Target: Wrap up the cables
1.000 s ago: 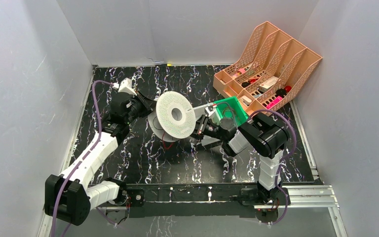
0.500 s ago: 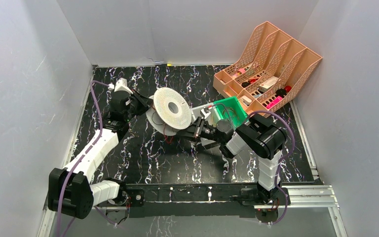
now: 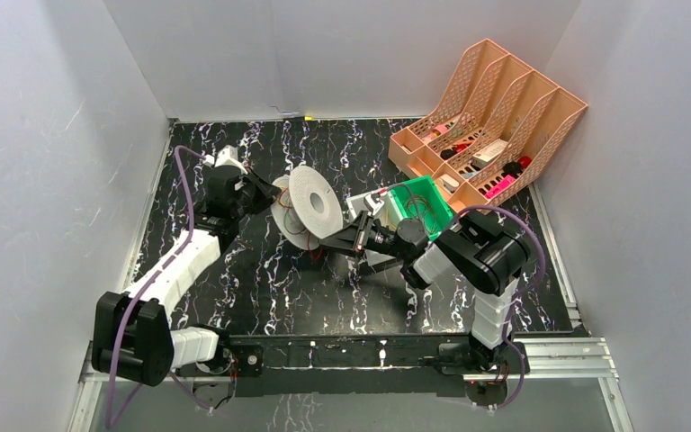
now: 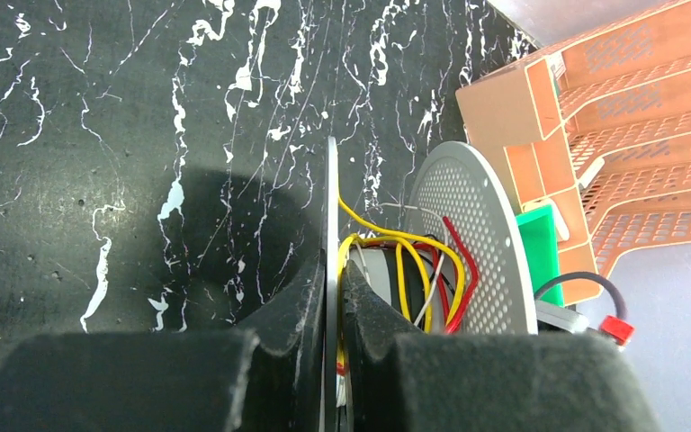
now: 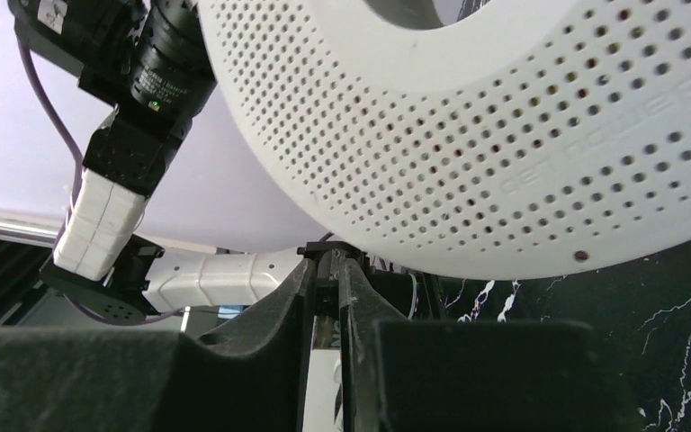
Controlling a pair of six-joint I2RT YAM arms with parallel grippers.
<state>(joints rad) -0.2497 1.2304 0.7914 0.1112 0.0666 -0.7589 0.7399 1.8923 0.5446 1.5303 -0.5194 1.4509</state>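
The white round spool (image 3: 310, 202) stands tilted at the table's middle, its perforated flange facing right. My left gripper (image 3: 268, 193) is shut on the edge of the spool's thin rear flange (image 4: 331, 207), as the left wrist view (image 4: 331, 279) shows. The yellow cables (image 4: 398, 245) loop around the grey hub between the flanges, with red and white wires beside them. My right gripper (image 3: 335, 243) sits low under the spool's right side. In the right wrist view (image 5: 328, 270) its jaws stand nearly together under the perforated flange (image 5: 522, 153); no cable shows between them.
A peach mesh file organizer (image 3: 495, 103) stands at the back right. A green bin (image 3: 425, 200) with dark wires sits beside my right arm, a small white box (image 3: 363, 203) to its left. Grey walls close three sides.
The spool has turned a little away from the camera. My left gripper has held the flange throughout. My right gripper has risen a little under the spool.
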